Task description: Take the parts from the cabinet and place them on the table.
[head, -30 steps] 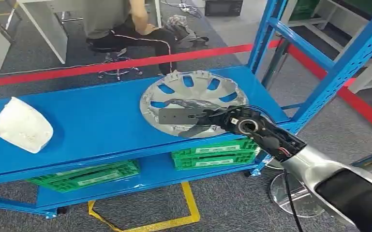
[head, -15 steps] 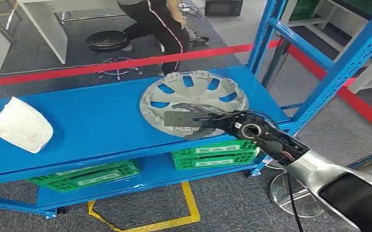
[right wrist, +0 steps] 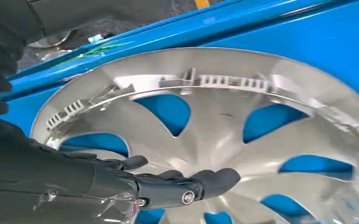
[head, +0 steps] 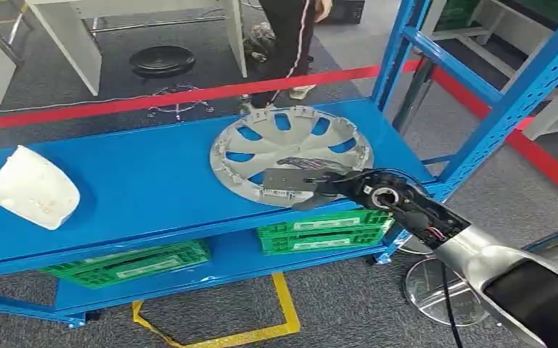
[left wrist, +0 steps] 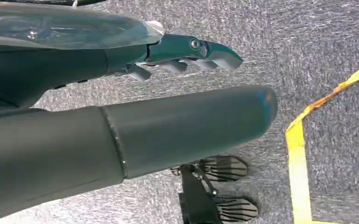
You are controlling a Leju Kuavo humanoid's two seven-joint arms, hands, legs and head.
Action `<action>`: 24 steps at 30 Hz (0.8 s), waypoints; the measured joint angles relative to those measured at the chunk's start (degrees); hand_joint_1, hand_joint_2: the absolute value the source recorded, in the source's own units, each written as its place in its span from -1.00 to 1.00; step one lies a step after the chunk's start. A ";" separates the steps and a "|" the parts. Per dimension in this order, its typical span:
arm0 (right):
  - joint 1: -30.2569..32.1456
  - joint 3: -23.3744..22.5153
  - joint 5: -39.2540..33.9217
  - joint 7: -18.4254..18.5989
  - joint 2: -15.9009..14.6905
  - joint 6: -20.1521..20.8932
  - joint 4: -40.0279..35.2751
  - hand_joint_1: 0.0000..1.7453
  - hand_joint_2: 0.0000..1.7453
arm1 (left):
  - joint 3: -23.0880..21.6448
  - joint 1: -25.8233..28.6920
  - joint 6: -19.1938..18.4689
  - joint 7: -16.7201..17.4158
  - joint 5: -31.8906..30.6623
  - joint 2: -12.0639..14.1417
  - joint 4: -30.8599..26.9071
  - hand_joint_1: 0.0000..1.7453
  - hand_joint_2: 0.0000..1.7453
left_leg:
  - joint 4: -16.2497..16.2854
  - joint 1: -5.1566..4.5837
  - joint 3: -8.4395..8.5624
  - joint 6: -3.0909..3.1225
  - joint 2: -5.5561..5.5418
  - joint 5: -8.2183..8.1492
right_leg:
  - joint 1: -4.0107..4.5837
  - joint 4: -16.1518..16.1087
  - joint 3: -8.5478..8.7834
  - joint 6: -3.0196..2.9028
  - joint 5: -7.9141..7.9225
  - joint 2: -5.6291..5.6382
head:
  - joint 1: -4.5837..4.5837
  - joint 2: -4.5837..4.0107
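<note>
Two parts lie on the blue shelf (head: 138, 174) of the cabinet. At the left end sits a white part (head: 33, 186), lumpy and shell-like, well apart from everything else. Below the shelf, green crates (head: 127, 262) rest on the lower level. Further right, a silver hubcap (head: 290, 148) lies inner side up, spokes and clips showing, near the shelf's front edge. The right hand (head: 312, 179) reaches across it from the right; in the right wrist view its fingers (right wrist: 186, 182) stretch out nearly flat over the hubcap's spokes, spread and holding nothing, thumb off to the side. Whether the fingertips touch the plastic I cannot tell. The left hand (left wrist: 186, 51) hangs down by the floor, fingers loosely extended with nothing in them. Behind the red tape a person (head: 290, 36) stands near a stool (head: 163, 61).

By my reading, the step in hand is the reach for the hubcap, with the grasp not yet made and nothing yet on the bench. Next the fingers need an edge: slide toward the near rim or hook through a spoke opening, thumb under, then close and lift without scraping it off the shelf front.
</note>
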 joint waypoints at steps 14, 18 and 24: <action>-1.38 0.07 1.03 -2.23 0.04 -0.11 5.73 -1.00 1.00 | 0.20 0.23 0.13 0.00 0.70 0.24 -0.02 -1.00 -1.00 | 0.00 0.00 -0.03 0.00 -0.01 0.00 | 0.01 0.00 0.00 0.00 0.00 -0.01 | -0.02 0.00; -2.19 0.44 1.05 -3.57 0.13 -0.09 7.36 -1.00 1.00 | 0.35 0.50 0.17 -0.15 0.79 0.24 0.00 -1.00 -1.00 | 0.00 0.00 -0.03 0.00 -0.02 0.00 | 0.00 0.00 0.00 0.00 0.00 -0.02 | -0.02 0.00; -3.32 0.92 2.70 -5.86 0.70 -0.24 10.35 -1.00 1.00 | 0.76 0.65 0.18 -0.37 0.79 0.29 0.00 -1.00 -1.00 | 0.00 0.00 -0.04 0.00 -0.03 0.00 | 0.00 0.00 0.00 0.00 0.00 -0.03 | -0.04 0.00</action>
